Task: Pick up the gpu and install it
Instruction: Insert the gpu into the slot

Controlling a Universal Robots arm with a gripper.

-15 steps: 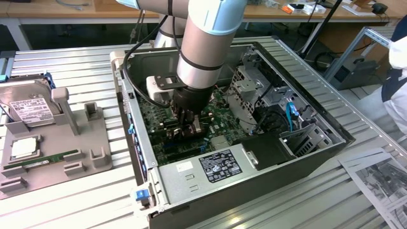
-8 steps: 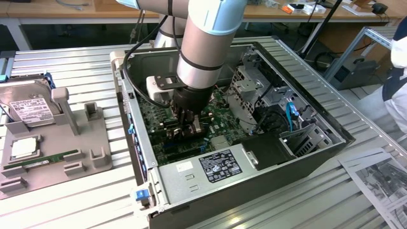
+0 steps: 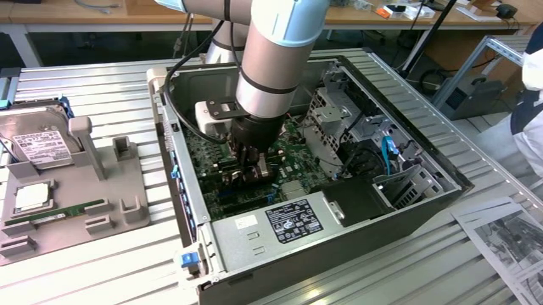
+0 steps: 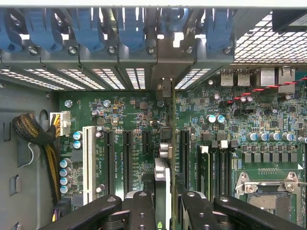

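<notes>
End effector (image 4: 163,203) pinching card (image 4: 163,187) edge-on above motherboard (image 4: 120,120); best kept upright, aligned over slot (image 4: 184,148).

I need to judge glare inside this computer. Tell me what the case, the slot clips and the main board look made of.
Case: looks like sheet metal, dull grey, with folded edges and punched vent grids.
Slot clips: probably moulded plastic, bright blue, smooth with a slight sheen.
Main board: green lacquered circuit board, likely fibreglass laminate, carrying shiny metal-topped capacitors and black plastic slots.
</notes>
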